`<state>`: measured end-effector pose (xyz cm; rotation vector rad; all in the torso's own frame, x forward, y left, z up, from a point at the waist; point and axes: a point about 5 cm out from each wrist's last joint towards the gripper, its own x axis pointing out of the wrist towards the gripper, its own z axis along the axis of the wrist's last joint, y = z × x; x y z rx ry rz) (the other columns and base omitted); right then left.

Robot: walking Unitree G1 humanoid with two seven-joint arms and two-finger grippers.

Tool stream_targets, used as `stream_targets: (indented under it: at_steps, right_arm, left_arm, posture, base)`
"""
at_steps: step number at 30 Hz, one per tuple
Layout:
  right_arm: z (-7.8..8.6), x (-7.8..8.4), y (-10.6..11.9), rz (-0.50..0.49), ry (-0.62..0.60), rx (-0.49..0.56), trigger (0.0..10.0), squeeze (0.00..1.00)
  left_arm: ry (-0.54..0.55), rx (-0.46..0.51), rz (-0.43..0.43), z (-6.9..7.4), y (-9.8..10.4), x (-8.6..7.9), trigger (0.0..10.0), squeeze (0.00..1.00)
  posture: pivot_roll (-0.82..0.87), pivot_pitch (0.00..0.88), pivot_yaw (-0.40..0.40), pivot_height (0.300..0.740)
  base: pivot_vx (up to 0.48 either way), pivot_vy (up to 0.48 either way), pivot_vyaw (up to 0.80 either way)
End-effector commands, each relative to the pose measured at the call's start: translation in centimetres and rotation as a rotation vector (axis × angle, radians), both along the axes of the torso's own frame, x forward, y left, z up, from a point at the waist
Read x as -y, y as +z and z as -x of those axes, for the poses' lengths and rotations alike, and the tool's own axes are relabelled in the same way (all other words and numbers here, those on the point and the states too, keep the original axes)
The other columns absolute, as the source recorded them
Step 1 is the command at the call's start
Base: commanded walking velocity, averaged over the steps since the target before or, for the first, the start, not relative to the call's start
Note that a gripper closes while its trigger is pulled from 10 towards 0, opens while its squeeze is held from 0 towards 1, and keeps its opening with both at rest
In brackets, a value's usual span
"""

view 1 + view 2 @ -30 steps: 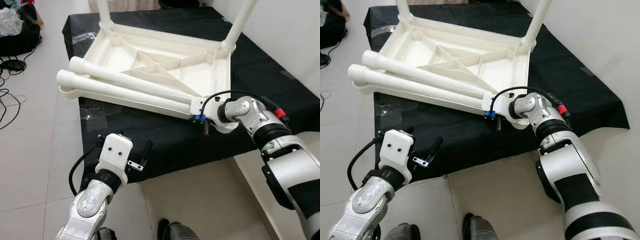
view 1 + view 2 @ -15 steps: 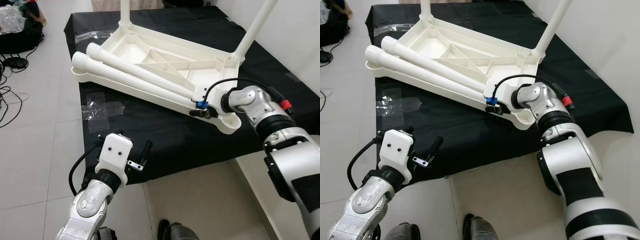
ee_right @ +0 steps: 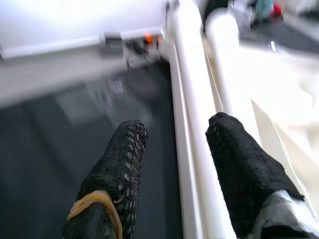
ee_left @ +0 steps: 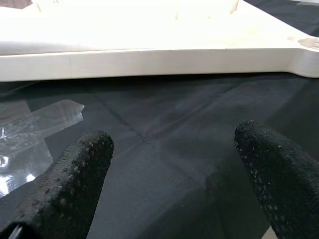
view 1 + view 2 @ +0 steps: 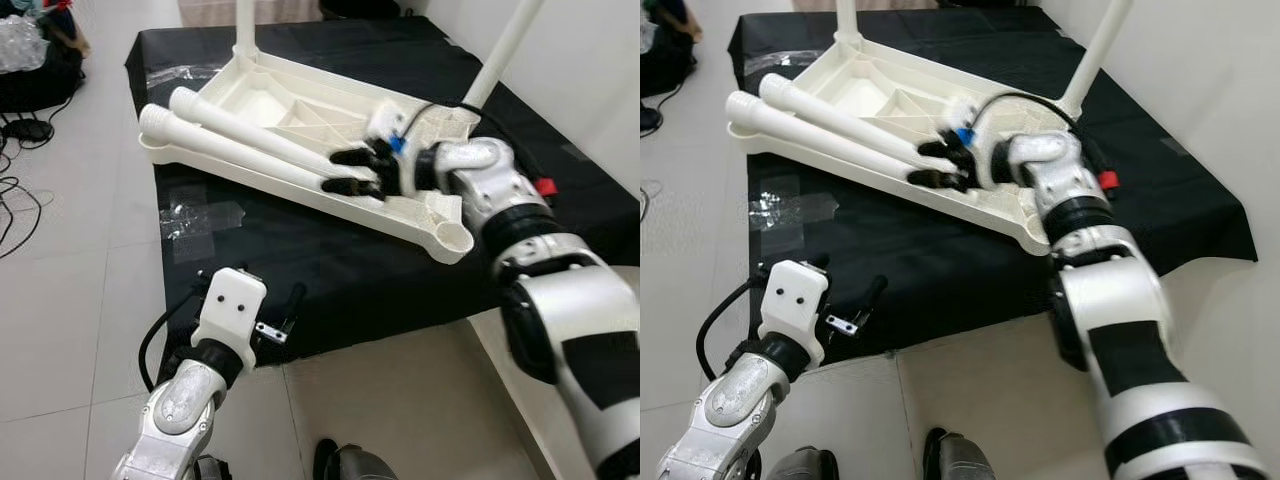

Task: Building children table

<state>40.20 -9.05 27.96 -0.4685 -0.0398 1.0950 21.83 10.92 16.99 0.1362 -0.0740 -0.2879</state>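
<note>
The white children's table point(image 5: 300, 120) lies upside down on a black cloth point(image 5: 340, 260), two legs standing upright at its far side; two loose legs point(image 5: 240, 145) lie across its near rim. The right gripper point(image 5: 352, 172) reaches in from the right, its fingers spread, one on either side of the nearer loose leg's right end. The left gripper point(image 5: 293, 300) hovers over the cloth's near edge, well apart from the table, fingers point(image 4: 75, 174) spread and holding nothing.
</note>
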Motion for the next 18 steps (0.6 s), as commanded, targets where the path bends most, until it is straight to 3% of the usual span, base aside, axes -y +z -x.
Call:
stream_targets:
  at_steps: [1, 4, 10, 12, 18]
  right_arm:
    - [0.0, -1.0, 0.2, -0.040, -0.005, -0.012, 10.0, 0.00]
    - [0.0, -2.5, -0.9, -0.019, -0.036, -0.035, 10.0, 0.00]
    - [-0.1, -3.2, -2.0, -0.002, -0.076, -0.064, 10.0, 0.00]
    - [-0.1, -3.9, -3.5, 0.030, -0.138, -0.091, 10.0, 0.00]
    - [-0.4, -3.8, -4.4, 0.053, -0.235, -0.108, 10.0, 0.00]
  left_arm:
    - [-0.004, -0.013, -0.012, 0.1, -0.4, 0.0, 10.0, 0.00]
    - [-0.004, -0.012, -0.009, 0.1, -0.3, 0.1, 10.0, 0.00]
    - [-0.004, -0.009, -0.006, 0.1, -0.2, 0.2, 10.0, 0.00]
    - [-0.006, -0.004, 0.000, 0.3, 0.0, 0.4, 10.0, 0.00]
    - [-0.004, -0.001, 0.007, 0.5, 0.2, 0.5, 10.0, 0.00]
  posture:
    - [0.01, 0.156, -0.104, 0.740]
    - [0.01, 0.159, -0.107, 0.740]
    - [0.01, 0.163, -0.111, 0.740]
    - [0.01, 0.170, -0.119, 0.740]
    - [0.01, 0.183, -0.132, 0.740]
  base:
    - [0.000, 0.000, 0.00]
    - [0.000, 0.000, 0.00]
    - [0.000, 0.000, 0.00]
    - [0.000, 0.000, 0.00]
    - [0.000, 0.000, 0.00]
